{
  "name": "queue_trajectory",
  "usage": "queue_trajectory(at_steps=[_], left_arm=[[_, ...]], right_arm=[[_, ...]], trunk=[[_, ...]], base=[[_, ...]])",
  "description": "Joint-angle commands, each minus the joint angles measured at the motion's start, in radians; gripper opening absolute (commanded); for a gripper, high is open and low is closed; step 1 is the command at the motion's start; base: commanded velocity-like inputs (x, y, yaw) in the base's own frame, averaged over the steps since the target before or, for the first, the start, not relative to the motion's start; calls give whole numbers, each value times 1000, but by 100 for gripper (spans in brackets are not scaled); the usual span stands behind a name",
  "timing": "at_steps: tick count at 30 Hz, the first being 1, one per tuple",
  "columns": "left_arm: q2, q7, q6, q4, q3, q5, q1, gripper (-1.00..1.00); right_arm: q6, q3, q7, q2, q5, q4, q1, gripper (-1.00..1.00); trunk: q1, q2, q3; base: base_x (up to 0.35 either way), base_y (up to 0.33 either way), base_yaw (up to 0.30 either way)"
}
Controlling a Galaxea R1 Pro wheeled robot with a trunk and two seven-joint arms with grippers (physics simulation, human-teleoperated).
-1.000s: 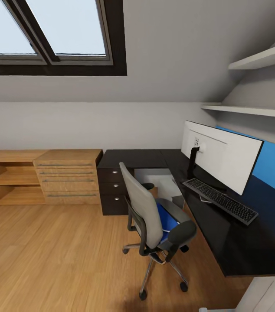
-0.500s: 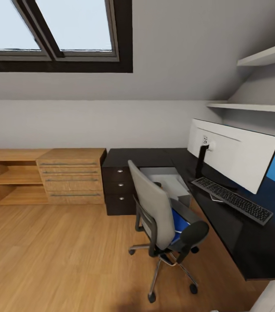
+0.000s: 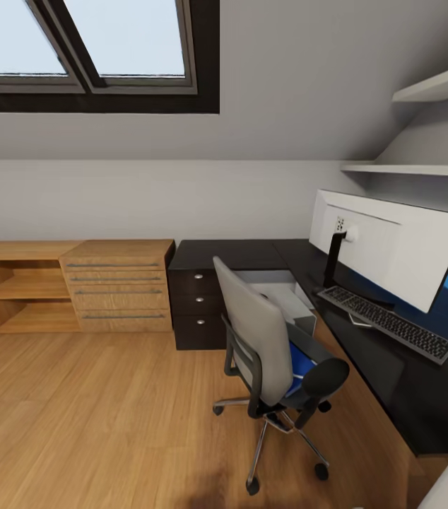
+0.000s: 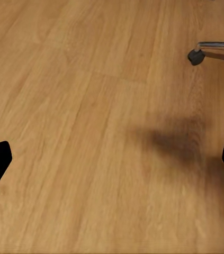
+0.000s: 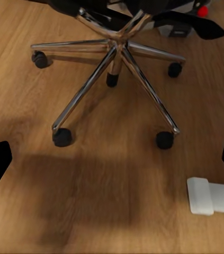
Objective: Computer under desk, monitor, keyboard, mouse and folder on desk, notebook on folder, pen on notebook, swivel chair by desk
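The black-topped desk (image 3: 365, 367) runs along the right wall. On it stands the monitor (image 3: 393, 247), white back towards me, with the keyboard (image 3: 390, 324) lying at its foot. The grey swivel chair (image 3: 256, 332) stands in front of the desk, and the blue folder (image 3: 299, 359) lies on its seat. The light-grey computer (image 3: 280, 297) sits under the desk. My left gripper (image 4: 112, 164) hangs open over bare floor near a chair castor (image 4: 196, 56). My right gripper (image 5: 112, 164) is open above the floor beside the chair base (image 5: 117, 50). Mouse, notebook and pen are out of view.
A black three-drawer unit (image 3: 197, 305) stands under the desk's far end, with low wooden shelving (image 3: 68, 286) along the back wall. A white desk foot (image 5: 213, 196) lies near my right gripper. Wall shelves (image 3: 422, 168) hang above the desk. Open wood floor (image 3: 90, 417) spreads to the left.
The whole head view has shifted as the camera moved, so desk, chair and shelving sit further right in the picture. None of the things themselves has moved.
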Motion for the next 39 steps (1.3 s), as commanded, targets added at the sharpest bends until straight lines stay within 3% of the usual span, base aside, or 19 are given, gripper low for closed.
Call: queue_trajectory(at_steps=[1,6,11,12,18,20,21,22,27,32,38,39], left_arm=[[-2,-1,3,-4,3,1,0,100],[-12,0,79,-64,2,0,-1,100],[-14,1,234,-186,3,3,-1,100],[-14,2,315,-257,4,4,-1,100],[-14,4,605,-499,12,6,-1,100],[-13,3,739,-583,28,10,-1,100],[-13,3,773,-600,35,11,-1,100],[-13,1,853,-630,55,14,-1,100],[-12,-1,890,-595,66,13,-1,100],[-9,-1,889,-560,70,12,-1,100],[-9,-1,840,-543,70,9,-1,100],[-10,0,797,-539,69,6,-1,100]], right_arm=[[0,2,-11,-2,9,0,-1,100],[3,0,-13,-15,5,-4,-2,100],[8,-6,-14,-21,3,-9,-17,100],[12,-8,-18,-22,3,-9,-35,100],[76,-12,-44,-22,0,-10,-122,100],[136,-13,-50,-22,-9,-11,-170,100],[156,-13,-51,-22,-13,-11,-184,100],[215,-13,-52,-22,-49,-9,-226,100],[237,-13,-50,-22,-137,-1,-249,100],[205,-12,-50,-20,-178,11,-254,100],[99,-6,-50,-19,-192,110,-256,100],[42,-4,-51,-17,-195,147,-257,100]], trunk=[[4,-8,-4],[23,-43,-20],[42,-78,-35],[46,-85,-39],[69,-127,-57],[77,-141,-64],[81,-148,-67],[84,-155,-70],[104,-190,-86],[123,-225,-101],[146,-267,-120],[150,-274,-123]], base=[[1,2,0],[0,0,0],[0,0,0],[0,0,0],[0,0,0],[0,0,0],[0,0,0],[-63,0,0],[-102,0,0],[-54,0,0],[-89,-17,0],[-272,-64,0]])
